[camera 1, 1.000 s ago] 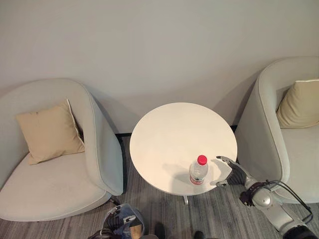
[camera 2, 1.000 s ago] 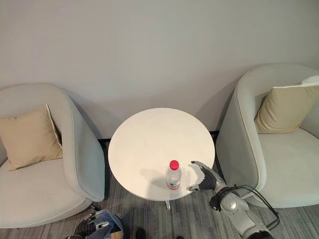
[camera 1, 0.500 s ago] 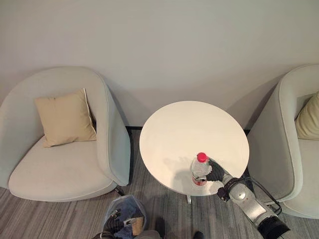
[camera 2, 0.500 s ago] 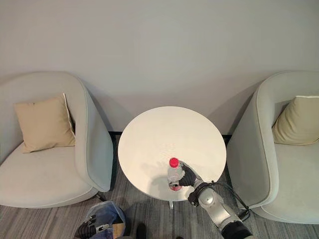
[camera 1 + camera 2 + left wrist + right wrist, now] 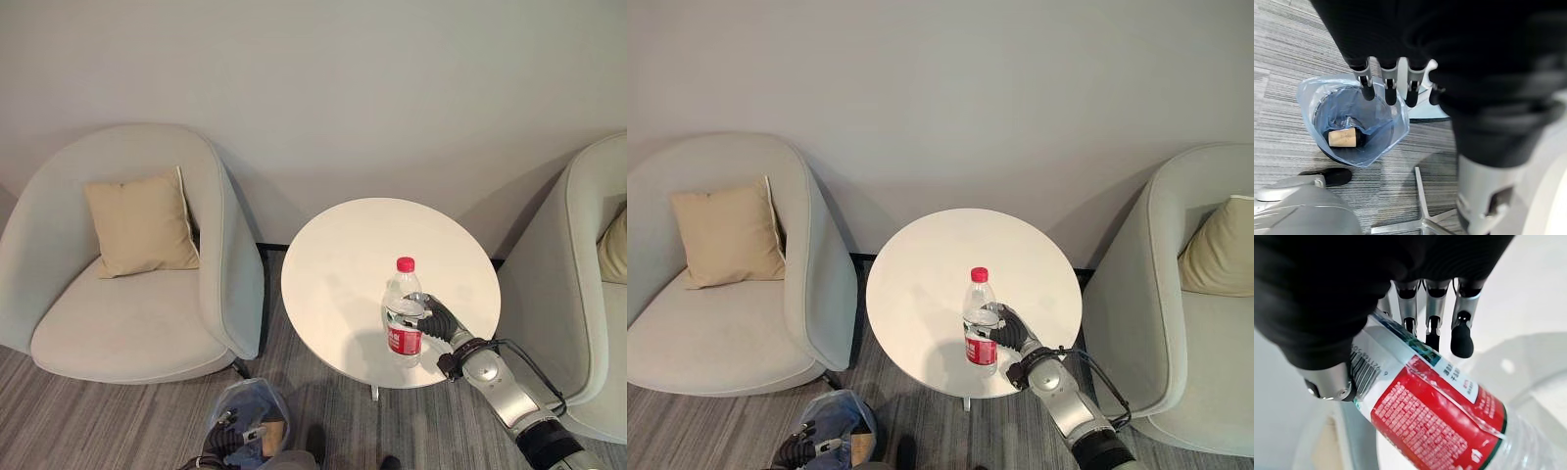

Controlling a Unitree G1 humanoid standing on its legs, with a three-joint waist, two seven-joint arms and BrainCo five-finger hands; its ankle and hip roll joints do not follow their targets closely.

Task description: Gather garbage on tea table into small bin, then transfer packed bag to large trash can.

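So here we've got the clear plastic water bottle with the red cap and red label (image 5: 403, 315) standing upright at the near right part of the round white tea table (image 5: 343, 264), and our right hand (image 5: 437, 319) is wrapped around its middle from the right side. In the right wrist view the fingers (image 5: 1463, 333) curl over the label, so that's a proper grasp on the bottle. We can't tell if the bottle's base is touching the tabletop or raised just off it.

Our left hand (image 5: 1391, 81) hangs low at the near left, fingers pointing straight down and relaxed, holding nothing. Right below it on the grey striped carpet (image 5: 1293, 58) sits the small bin lined with a pale blue plastic bag (image 5: 1354, 122), just left of the table's base. There's a tan, cork-like cylinder (image 5: 1342, 138) lying at the bottom of it.

Either side of the table we see a light grey armchair, the left one (image 5: 127, 284) with a beige cushion (image 5: 142, 225), the right one (image 5: 1176, 294) with a beige cushion too (image 5: 1219, 259).
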